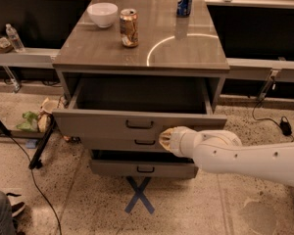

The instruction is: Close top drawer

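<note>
Pincer (165,140) seemingly against grey-brown top drawer (95,124), partly out, dark loop handle (139,125); grip unclear.

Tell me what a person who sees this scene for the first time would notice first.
The top drawer of the grey cabinet stands pulled far out. A thick white arm reaches in from the right, with its gripper at the lower edge of the drawer's front, just right of the handle. On the cabinet top stand a white bowl, a can and a blue can.

Legible: blue tape X (138,195) on floor (83,204)
</note>
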Action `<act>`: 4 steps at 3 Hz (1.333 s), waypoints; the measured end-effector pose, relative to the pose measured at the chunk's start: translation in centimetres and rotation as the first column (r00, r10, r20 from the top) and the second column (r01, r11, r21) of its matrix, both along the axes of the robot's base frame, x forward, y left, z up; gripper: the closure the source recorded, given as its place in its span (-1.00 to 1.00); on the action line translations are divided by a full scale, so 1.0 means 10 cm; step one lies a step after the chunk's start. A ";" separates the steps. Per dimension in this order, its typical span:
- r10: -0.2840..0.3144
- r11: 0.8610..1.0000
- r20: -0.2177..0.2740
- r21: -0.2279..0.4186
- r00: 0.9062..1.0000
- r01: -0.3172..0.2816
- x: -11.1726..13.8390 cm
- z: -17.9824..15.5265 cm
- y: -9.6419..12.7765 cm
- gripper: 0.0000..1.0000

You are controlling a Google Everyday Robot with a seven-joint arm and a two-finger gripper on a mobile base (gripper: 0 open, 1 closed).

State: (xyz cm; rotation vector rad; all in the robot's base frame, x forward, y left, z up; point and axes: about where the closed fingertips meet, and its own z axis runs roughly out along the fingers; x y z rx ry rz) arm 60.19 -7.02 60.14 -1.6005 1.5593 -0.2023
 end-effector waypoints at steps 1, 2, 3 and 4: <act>-0.017 1.000 0.034 0.002 0.999 0.017 0.29 -0.03 -0.07 1.00; -0.047 0.999 0.064 -0.008 0.997 0.048 0.47 0.00 -0.22 1.00; -0.076 0.997 0.098 -0.022 0.992 0.078 0.64 0.06 -0.38 1.00; -0.097 0.994 0.159 -0.038 0.983 0.104 0.93 0.18 -0.47 1.00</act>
